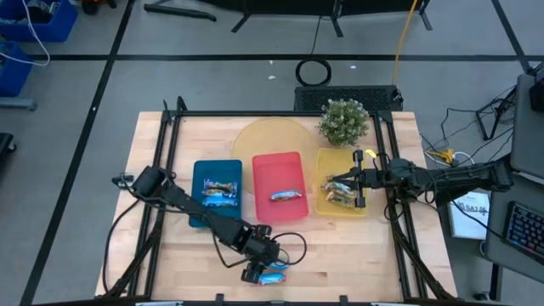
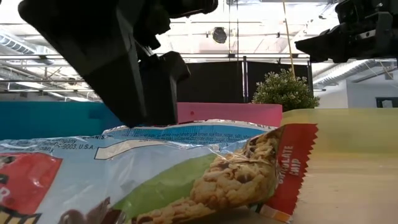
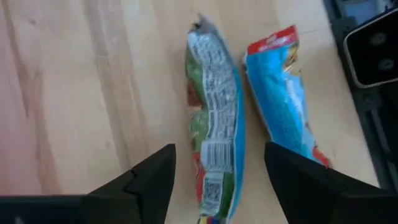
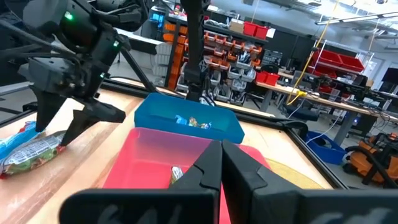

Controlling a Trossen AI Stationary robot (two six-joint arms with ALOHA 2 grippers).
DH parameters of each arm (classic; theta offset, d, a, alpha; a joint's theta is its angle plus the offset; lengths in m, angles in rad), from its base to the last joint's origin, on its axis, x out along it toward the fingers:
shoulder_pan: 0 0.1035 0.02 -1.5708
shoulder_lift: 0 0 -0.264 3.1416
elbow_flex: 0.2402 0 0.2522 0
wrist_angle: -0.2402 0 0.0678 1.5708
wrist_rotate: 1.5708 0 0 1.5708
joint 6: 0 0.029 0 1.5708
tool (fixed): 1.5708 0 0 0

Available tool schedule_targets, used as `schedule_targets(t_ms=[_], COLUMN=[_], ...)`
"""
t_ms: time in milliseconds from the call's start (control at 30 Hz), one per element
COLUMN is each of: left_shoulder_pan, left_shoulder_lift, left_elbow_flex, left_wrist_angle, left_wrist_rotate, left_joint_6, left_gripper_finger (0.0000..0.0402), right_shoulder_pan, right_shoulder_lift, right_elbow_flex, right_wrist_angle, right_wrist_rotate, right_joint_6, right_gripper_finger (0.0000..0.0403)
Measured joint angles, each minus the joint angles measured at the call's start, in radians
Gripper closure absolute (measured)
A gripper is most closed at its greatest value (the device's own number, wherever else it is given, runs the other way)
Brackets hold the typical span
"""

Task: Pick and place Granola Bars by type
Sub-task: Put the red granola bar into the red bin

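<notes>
**Left claw spread over two bars at the table's near edge**

Down at the near edge of the table (image 1: 153, 170), just right of its middle, the left gripper (image 1: 255, 272) hangs over two loose bars (image 1: 274, 277). Through the left wrist camera its fingers (image 3: 143, 186) stand wide apart, straddling the green bar (image 3: 214, 124), which shows its barcode side up. The blue bar (image 3: 283, 106) lies just beside it, apart by a thin strip of bare wood, outside the fingers. Nothing is gripped.

From table height the same pair fills the frame: a crinkly wrapper with a chocolate chip picture, the dark gripper (image 2: 143, 81) right above it.

Across the table's middle, three trays in a row. The blue tray (image 1: 217, 170) toward the left edge holds a couple of bars (image 1: 218, 191). The red tray (image 1: 278, 166) in the centre holds one bar (image 1: 287, 195) near its front. The yellow tray (image 1: 336, 161) on the right carries a small heap (image 1: 333, 192).

The right gripper (image 1: 360, 180) sits over the yellow tray's right side, arm reaching in from the right edge. Its wrist camera shows the fingers (image 4: 199, 174) pressed together, nothing between them.

A potted plant (image 1: 344, 121) stands at the far edge behind the yellow tray.
</notes>
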Motion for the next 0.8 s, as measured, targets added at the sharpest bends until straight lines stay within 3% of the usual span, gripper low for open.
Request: schedule_targets(t_ms=[333,800], left_shoulder_pan=[0.000,0.006], left_shoulder_lift=[0.040,0.073], left_elbow_flex=[0.000,0.002], left_wrist_angle=[-0.112,0.015], left_wrist_rotate=[0.000,0.028], left_joint_6=[-0.010,0.059], left_gripper_finger=[0.0149,0.0149], right_shoulder_pan=[0.000,0.000], right_shoulder_lift=[0.001,0.010], right_elbow_flex=[0.000,0.000], right_wrist_angle=[0.006,0.002], right_wrist_rotate=[0.001,0.002], right_joint_6=[0.010,0.005], right_gripper_finger=[0.0403,0.0403])
